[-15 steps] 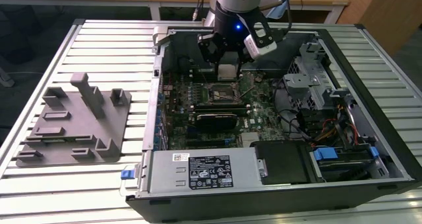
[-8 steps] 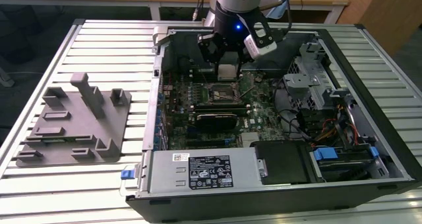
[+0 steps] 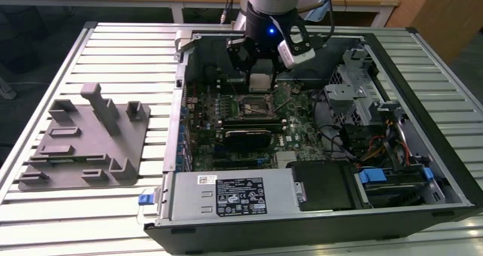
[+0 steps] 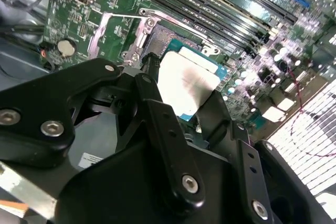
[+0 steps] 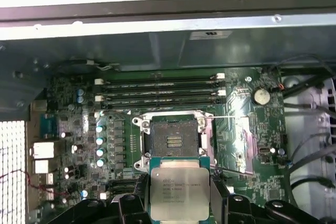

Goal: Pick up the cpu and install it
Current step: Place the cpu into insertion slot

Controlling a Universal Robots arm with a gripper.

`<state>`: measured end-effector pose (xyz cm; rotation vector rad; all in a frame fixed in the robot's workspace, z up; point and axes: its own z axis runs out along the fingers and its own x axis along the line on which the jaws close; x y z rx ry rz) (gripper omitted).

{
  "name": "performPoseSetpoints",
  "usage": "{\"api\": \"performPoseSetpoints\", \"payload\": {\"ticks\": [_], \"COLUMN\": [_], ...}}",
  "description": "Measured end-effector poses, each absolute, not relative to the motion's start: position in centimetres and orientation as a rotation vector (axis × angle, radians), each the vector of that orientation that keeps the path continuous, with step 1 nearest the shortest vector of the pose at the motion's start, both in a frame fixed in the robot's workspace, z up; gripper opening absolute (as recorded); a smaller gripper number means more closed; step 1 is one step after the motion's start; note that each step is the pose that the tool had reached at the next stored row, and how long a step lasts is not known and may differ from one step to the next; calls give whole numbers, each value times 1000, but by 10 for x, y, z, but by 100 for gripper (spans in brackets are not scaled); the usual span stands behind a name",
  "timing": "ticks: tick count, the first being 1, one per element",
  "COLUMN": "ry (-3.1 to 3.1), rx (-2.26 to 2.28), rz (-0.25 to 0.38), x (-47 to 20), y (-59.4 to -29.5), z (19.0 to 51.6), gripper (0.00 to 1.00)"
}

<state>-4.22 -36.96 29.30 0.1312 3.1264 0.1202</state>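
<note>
The cpu (image 5: 179,190), a flat square chip with a silvery lid and green edge, hangs between my gripper's (image 5: 179,203) black fingers (image 5: 137,202). The gripper is shut on it. In both wrist views the open metal-framed socket (image 5: 173,141) lies on the motherboard just beyond the chip, with its dark contact field bare. The second wrist view shows the cpu (image 4: 186,80) held tilted above the socket (image 4: 157,38), apart from it. In the exterior view my gripper (image 3: 261,78) hovers inside the open computer case over the socket (image 3: 253,106).
The case (image 3: 392,69) lies open on a slatted metal table (image 3: 113,47). A black memory module stands near the socket, memory slots (image 5: 157,90) beyond it. A power supply (image 3: 234,196) and drive bays (image 3: 362,103) line the case. A grey fixture plate (image 3: 87,143) lies at the exterior view's left.
</note>
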Motion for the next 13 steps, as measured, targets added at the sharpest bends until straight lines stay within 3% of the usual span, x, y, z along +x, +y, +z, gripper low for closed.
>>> {"api": "performPoseSetpoints", "payload": {"ticks": [13], "ry": [3089], "rx": [447], "rz": [118], "x": [-42], "y": [-370], "z": [293], "gripper": [54]}}
